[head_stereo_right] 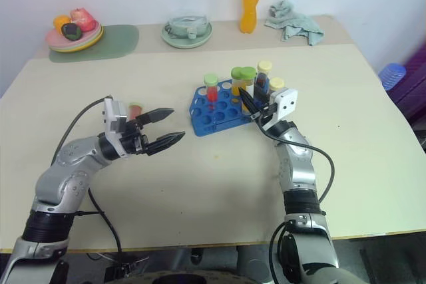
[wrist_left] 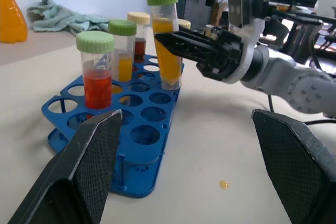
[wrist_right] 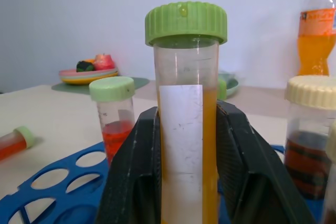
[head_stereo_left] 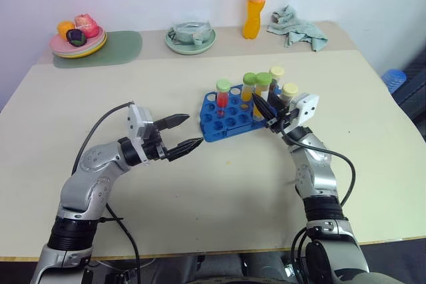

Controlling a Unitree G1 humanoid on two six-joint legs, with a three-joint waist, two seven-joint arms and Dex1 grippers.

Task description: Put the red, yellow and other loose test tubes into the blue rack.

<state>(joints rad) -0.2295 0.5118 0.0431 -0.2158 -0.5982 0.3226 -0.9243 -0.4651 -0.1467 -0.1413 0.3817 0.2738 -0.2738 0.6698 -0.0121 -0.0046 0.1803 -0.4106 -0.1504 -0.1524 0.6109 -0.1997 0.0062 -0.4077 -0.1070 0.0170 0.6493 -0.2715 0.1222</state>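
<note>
Blue rack (head_stereo_left: 229,116) sits mid-table, head view; right gripper (head_stereo_left: 266,112) at its 3 o'clock clamps a yellow-orange tube (head_stereo_left: 262,94). Left wrist view: left gripper (wrist_left: 184,171) gapes empty, tube bottom over the rack's edge holes. Right wrist view: red tube (wrist_right: 14,141) lies loose. Risk: misaligned lowering jams the tube on a hole rim.

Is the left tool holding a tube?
No, the left tool stands open with nothing between its fingers, while the right tool grips the yellow tube over the rack.
</note>
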